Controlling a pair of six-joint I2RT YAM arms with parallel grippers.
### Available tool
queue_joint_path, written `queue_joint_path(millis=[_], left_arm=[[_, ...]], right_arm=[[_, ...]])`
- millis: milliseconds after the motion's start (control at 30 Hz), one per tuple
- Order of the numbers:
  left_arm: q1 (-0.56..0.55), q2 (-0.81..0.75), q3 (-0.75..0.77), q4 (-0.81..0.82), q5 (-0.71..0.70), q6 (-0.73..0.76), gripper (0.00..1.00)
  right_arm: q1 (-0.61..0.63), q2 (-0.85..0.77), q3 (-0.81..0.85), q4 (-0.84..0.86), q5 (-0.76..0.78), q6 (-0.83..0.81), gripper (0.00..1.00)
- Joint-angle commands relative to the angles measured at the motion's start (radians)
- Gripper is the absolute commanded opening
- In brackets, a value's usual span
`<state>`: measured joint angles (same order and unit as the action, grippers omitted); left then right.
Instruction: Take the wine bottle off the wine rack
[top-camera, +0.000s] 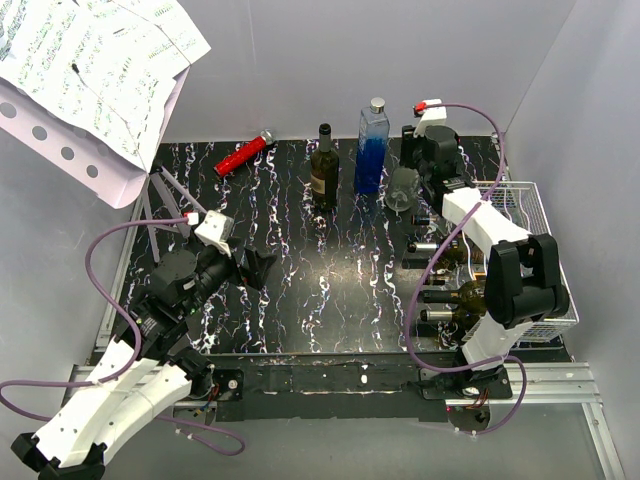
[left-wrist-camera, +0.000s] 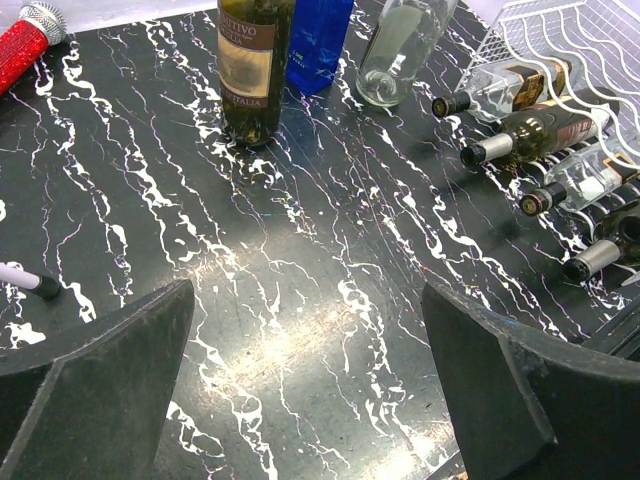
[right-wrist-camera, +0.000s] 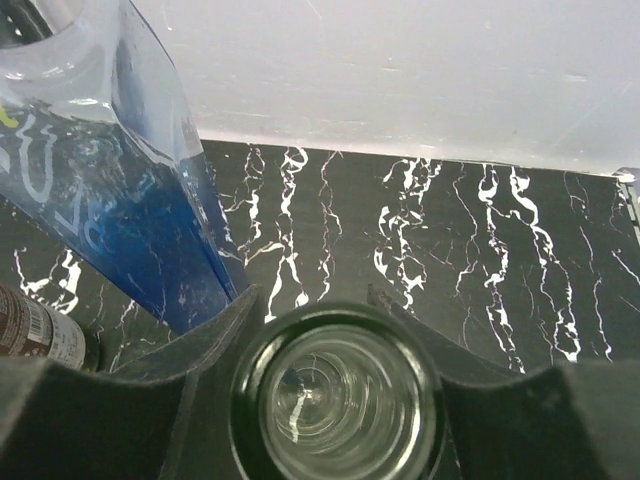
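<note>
A clear glass wine bottle (top-camera: 402, 188) stands tilted at the back of the table, left of the white wire wine rack (top-camera: 535, 205). My right gripper (right-wrist-camera: 338, 400) is shut on its neck. The open mouth of the wine bottle (right-wrist-camera: 338, 405) fills the gap between the two black fingers (right-wrist-camera: 130, 400). In the left wrist view the clear wine bottle (left-wrist-camera: 398, 50) leans with its base at the tabletop; whether it touches I cannot tell. Several other bottles (left-wrist-camera: 530, 130) lie in the wine rack (left-wrist-camera: 575, 35), necks pointing left. My left gripper (left-wrist-camera: 310, 390) hangs open over bare tabletop.
A dark upright wine bottle (top-camera: 323, 168) and a blue square bottle (top-camera: 371, 150) stand just left of the held bottle. A red cylinder (top-camera: 243, 155) lies at the back left. A stand with paper sheets (top-camera: 95, 70) overhangs the left corner.
</note>
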<state>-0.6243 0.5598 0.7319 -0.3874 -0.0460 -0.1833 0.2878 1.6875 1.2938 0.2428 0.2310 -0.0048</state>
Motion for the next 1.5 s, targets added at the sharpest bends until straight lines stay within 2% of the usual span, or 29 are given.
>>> queue_joint_path(millis=[0, 33, 200, 333, 467, 500, 667, 800, 900, 1067, 1267, 1367, 1467], left_arm=[[-0.005, 0.006, -0.006, 0.013, -0.02, 0.01, 0.98], [-0.005, 0.009, -0.006, 0.013, -0.018, 0.011, 0.98], [-0.005, 0.018, -0.005, 0.013, -0.018, 0.011, 0.98], [-0.005, 0.017, -0.005, 0.013, -0.017, 0.011, 0.98], [-0.005, 0.015, -0.005, 0.012, -0.017, 0.013, 0.98], [-0.005, 0.015, -0.005, 0.013, -0.017, 0.013, 0.98], [-0.005, 0.009, -0.005, 0.013, -0.015, 0.013, 0.98], [-0.005, 0.003, -0.006, 0.013, -0.012, 0.013, 0.98], [-0.005, 0.003, -0.005, 0.013, -0.008, 0.013, 0.98], [-0.005, 0.0, -0.002, 0.013, 0.001, 0.011, 0.98], [-0.005, -0.005, -0.002, 0.015, 0.011, 0.011, 0.98], [-0.005, -0.005, -0.003, 0.018, 0.012, 0.01, 0.98], [-0.005, 0.006, 0.003, 0.022, 0.018, 0.01, 0.98]], right_arm=[[-0.007, -0.057, 0.012, 0.32, -0.009, 0.048, 0.01], [-0.007, -0.054, 0.003, 0.32, -0.009, 0.049, 0.04], [-0.007, -0.054, -0.004, 0.286, 0.004, 0.045, 0.37], [-0.007, -0.057, -0.002, 0.257, 0.008, 0.035, 0.52], [-0.007, -0.071, 0.012, 0.207, 0.022, 0.026, 0.74], [-0.007, -0.077, 0.016, 0.194, 0.024, 0.023, 0.77], [-0.007, -0.127, 0.041, 0.113, 0.013, -0.019, 0.81], [-0.007, -0.21, 0.061, -0.025, -0.027, -0.076, 0.81], [-0.007, -0.277, 0.108, -0.196, -0.099, -0.13, 0.81], [-0.007, -0.408, 0.15, -0.485, -0.301, -0.273, 0.8], [-0.007, -0.538, 0.157, -0.758, -0.376, -0.383, 0.8], [-0.007, -0.58, 0.162, -0.988, -0.499, -0.505, 0.81], [-0.006, -0.58, 0.171, -1.26, -0.519, -0.606, 0.81]])
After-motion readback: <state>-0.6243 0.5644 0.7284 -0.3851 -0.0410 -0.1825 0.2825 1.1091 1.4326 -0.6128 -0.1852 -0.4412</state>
